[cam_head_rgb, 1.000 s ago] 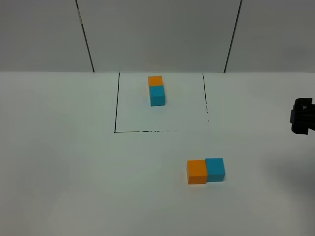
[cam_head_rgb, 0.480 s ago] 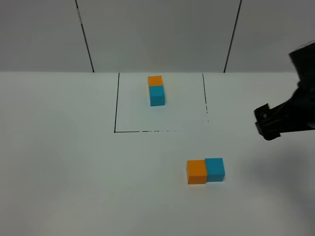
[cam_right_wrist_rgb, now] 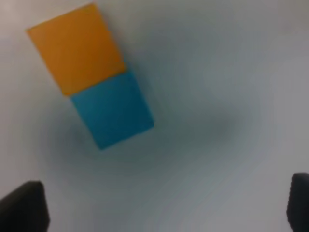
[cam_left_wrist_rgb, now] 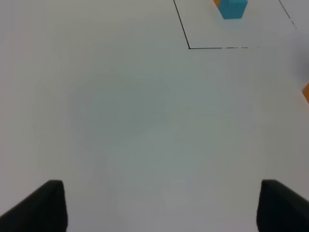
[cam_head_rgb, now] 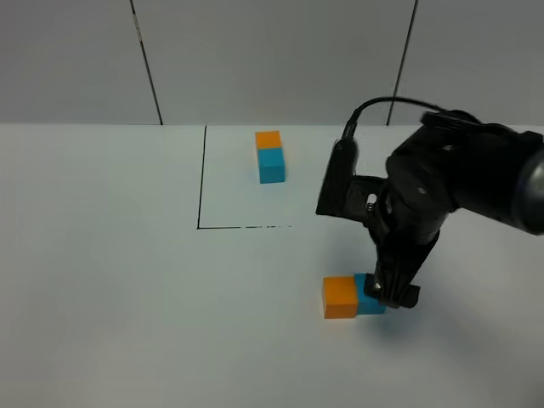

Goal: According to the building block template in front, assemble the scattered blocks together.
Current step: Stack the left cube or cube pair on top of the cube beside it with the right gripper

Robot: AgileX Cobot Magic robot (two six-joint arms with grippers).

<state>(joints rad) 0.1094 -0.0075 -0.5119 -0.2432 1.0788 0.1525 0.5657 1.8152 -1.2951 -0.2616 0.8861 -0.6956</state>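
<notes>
Overhead: right gripper (cam_head_rgb: 387, 293) has swept in over the blue block (cam_head_rgb: 364, 299), which touches the orange block (cam_head_rgb: 341, 297); template (cam_head_rgb: 270, 156) stands well behind.
Left wrist: left gripper (cam_left_wrist_rgb: 161, 208) jaws apart, empty.
Right wrist: jaws wide apart, nothing gripped; pair looks already joined.

Building block template (cam_head_rgb: 270, 156): half orange, half cyan-blue, plain. Scattered blocks (cam_head_rgb: 342, 297): orange block (cam_right_wrist_rgb: 75, 46), cyan-blue block (cam_right_wrist_rgb: 113, 111), both plain matte. Table (cam_head_rgb: 127, 297): white, marked with thin black outline (cam_head_rgb: 201, 178). Right arm (cam_head_rgb: 442, 183): black. Wall (cam_head_rgb: 272, 59): pale grey, dark seams
</notes>
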